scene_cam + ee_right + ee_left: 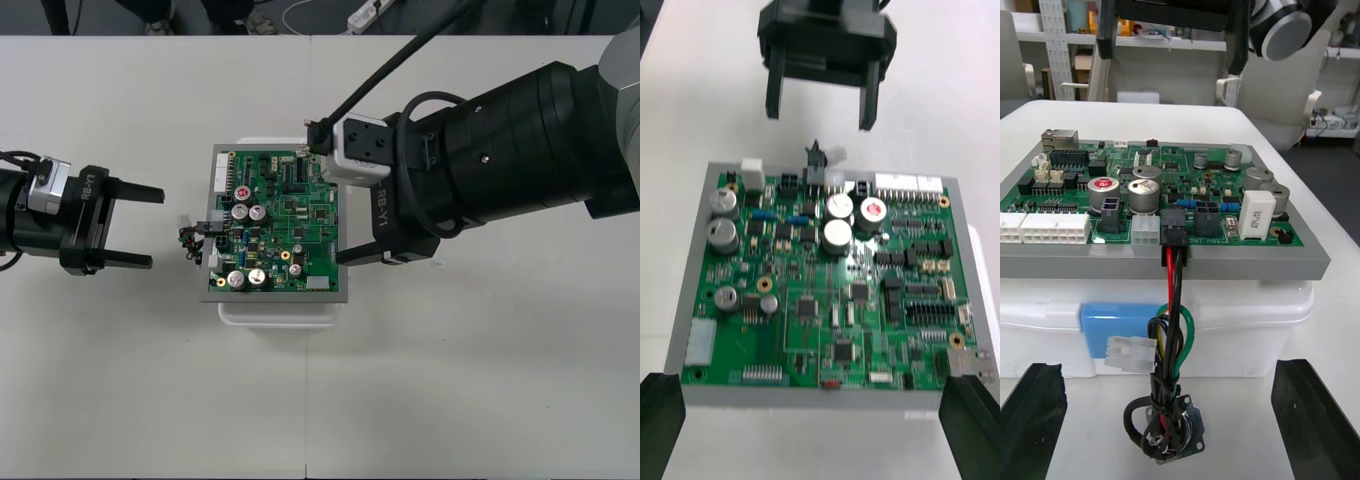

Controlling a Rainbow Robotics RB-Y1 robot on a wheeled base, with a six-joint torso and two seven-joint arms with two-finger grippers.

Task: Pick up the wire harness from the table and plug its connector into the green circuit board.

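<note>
Table [480, 380] pale under board [290, 215], plug [1174, 229] seated; left tool [155, 227], right tool [812, 382] both apart.

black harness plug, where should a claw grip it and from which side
Across the side walls of the small black plug, from the left edge of the green circuit board: it sits there, wires trailing out toward the open left claw.

White "RB-Y1" lettering stands on the black body of the left claw [155, 227], left of the green circuit board [280, 225]. The same "RB-Y1" stands on the right claw [338, 205] at the board's right edge. The board's own print is mostly unreadable.
</note>
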